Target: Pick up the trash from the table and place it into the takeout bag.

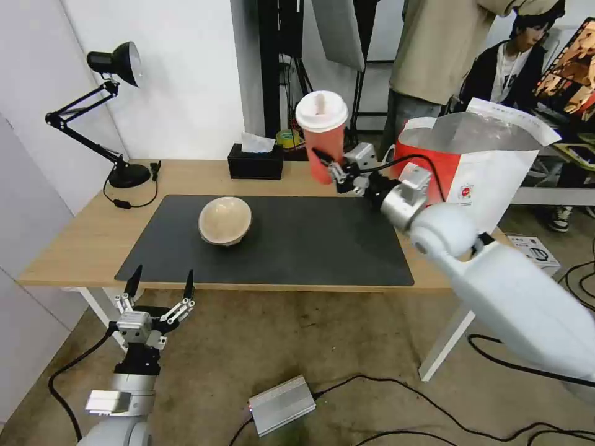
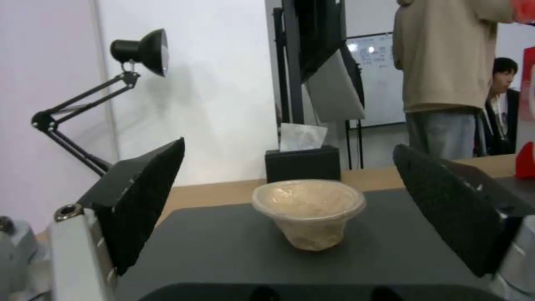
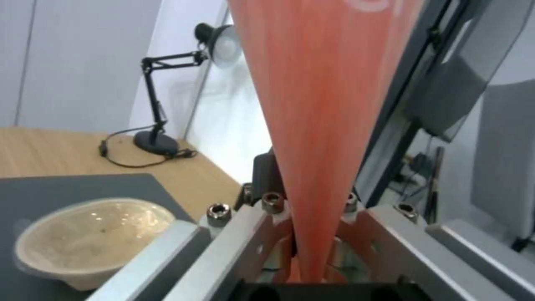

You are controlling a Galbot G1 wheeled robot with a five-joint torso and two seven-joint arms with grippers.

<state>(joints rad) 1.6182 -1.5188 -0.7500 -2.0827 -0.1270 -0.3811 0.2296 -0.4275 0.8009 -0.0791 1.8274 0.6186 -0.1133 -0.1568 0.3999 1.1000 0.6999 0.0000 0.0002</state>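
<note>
Gripping the red cup [image 1: 322, 133] above the table's [image 1: 74, 241] back edge, right pincer [image 1: 331, 168]; left pincer [image 1: 160, 286] gapes below the front edge.

red cup [image 1: 323, 147], white lid [image 1: 321, 110], beige bowl [image 1: 225, 220].

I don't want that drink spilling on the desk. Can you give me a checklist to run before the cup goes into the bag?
1. Grip: right gripper shut on the cup, low on its body: ok.
2. Cup lifted off the table: ok.
3. Lid seated on the cup: ok.
4. Cup upright: not ok, it leans slightly.
5. Bag mouth open, foil lining showing: ok.
6. Room inside the bag: cannot tell.
7. Left gripper open, low before the table edge, clear of the path; bowl on the mat: ok.
</note>
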